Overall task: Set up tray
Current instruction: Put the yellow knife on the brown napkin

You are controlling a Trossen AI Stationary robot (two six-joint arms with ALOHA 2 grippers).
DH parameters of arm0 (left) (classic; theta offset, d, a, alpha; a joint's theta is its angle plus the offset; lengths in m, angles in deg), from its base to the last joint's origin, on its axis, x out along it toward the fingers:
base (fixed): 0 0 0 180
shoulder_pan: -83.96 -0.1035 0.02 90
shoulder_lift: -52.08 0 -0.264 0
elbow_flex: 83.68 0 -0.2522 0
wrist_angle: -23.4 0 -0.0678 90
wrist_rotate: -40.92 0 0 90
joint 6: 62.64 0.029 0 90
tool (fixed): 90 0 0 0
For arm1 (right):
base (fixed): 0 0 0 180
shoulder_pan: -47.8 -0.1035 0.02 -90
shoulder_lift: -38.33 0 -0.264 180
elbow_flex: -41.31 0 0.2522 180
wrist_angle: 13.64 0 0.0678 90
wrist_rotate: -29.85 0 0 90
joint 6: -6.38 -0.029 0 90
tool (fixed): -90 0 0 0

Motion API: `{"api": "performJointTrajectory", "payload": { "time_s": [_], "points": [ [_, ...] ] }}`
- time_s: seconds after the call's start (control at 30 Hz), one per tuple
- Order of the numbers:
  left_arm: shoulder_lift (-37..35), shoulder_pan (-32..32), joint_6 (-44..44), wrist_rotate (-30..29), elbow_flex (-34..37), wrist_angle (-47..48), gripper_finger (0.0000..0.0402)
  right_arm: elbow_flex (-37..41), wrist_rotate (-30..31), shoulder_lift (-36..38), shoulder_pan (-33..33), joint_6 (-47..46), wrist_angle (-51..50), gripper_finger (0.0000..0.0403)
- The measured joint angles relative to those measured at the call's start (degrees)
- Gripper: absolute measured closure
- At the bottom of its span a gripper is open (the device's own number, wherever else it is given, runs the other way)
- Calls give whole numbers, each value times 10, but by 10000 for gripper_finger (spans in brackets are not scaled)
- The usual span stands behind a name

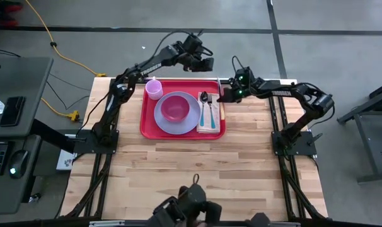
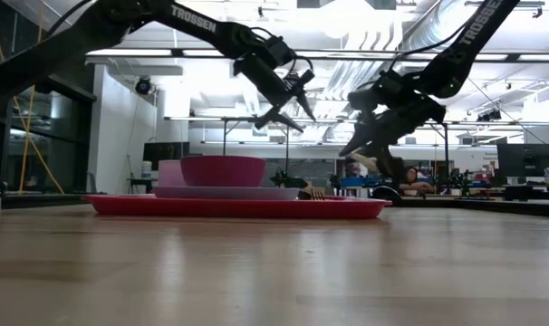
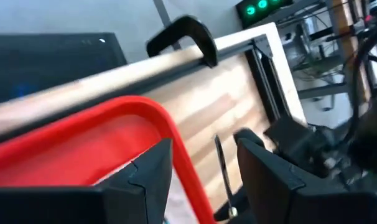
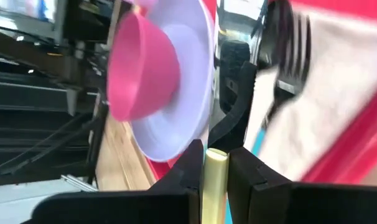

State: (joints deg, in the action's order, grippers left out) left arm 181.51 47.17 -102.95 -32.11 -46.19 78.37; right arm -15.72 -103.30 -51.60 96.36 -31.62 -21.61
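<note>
From above, the flat red plastic rectangular tray (image 1: 182, 132) lay on the wooden table (image 1: 197, 164), long axis crosswise; the right pincer (image 1: 227, 93) hung at its right rim, nearer than the left pincer (image 1: 203, 63) beyond the far edge. The low view showed both raised clear. The left wrist view showed released jaws; the right wrist view showed fingers clenched on a slim yellow stick (image 4: 214, 183).

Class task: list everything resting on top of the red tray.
The tray carries a lavender plate with a pink bowl on it, a lavender cup, and a napkin bearing cutlery. Surfaces beneath these are hidden.
</note>
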Motion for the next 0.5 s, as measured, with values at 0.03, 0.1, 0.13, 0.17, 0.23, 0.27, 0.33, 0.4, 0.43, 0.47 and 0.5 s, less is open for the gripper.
{"api": "performJointTrajectory", "payload": {
  "time_s": [0.03, 0.1, 0.13, 0.17, 0.23, 0.27, 0.33, 0.4, 0.43, 0.47, 0.5],
  "points": [
    [0, -4, 10, 0, -8, 12, 190, 0, 7, 0, -5, -8, -10, 383],
    [0, -13, 28, -6, -20, 32, 190, 0, 22, 0, -13, -23, -19, 383],
    [0, -18, 35, -10, -26, 45, 190, 0, 28, 0, -16, -33, -19, 383],
    [0, -22, 44, -12, -33, 60, 190, 0, 33, 0, -20, -46, -18, 383],
    [0, -29, 65, -18, -49, 81, 190, 0, 43, 0, -32, -71, -18, 382],
    [0, -32, 76, -24, -56, 87, 190, 0, 50, 0, -40, -79, -19, 382],
    [-2, -39, 97, -32, -64, 111, 190, 0, 70, 0, -55, -88, -25, 383],
    [-9, -46, 111, -37, -58, 122, 190, 0, 98, 0, -72, -100, -32, 383],
    [-14, -46, 118, -40, -57, 131, 190, 0, 110, 0, -80, -107, -34, 383],
    [-18, -49, 125, -44, -59, 139, 190, 0, 121, 0, -87, -113, -36, 383],
    [-24, -52, 134, -50, -59, 146, 190, 0, 134, 0, -94, -121, -36, 383]
  ]
}}
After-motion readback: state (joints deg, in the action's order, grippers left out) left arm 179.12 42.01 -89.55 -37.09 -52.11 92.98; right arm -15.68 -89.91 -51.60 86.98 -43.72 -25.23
